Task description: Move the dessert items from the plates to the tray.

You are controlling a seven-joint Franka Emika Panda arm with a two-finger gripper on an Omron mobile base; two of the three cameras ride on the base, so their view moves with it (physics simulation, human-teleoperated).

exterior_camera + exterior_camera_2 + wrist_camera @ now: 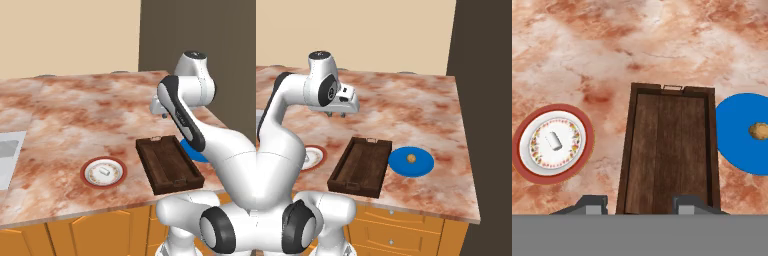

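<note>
1. The tray point(669, 150) lies on the marble counter point(75, 115) near its front edge, long axis running away from the robot, with a small metal handle at the far end.
2. The tray's wooden floor is bare.
3. The white plate point(553, 143), red-brown at the rim with a faint patterned ring, sits to the tray's left, apart from it.
4. The marshmallow point(553, 141), a short white cylinder, lies on its side near the middle of that plate; in the left base view it shows as a pale speck point(104, 171).
5. The blue plate point(411, 161) sits to the tray's right, just beside it; in the left base view the arm hides most of it.
6. The ball point(411, 158), round and golden brown, rests near the middle of the blue plate point(744, 132), seen also in the hand view point(757, 131).
7. The gripper point(336, 114) hangs in the air above the counter, over the tray, pointing down and touching nothing.
8. Its two fingers point(592, 204) stand well apart, spread and empty, with the tray's near end between them in the hand view.
9. A pale grey panel point(10, 155) lies at the counter's left edge.
</note>
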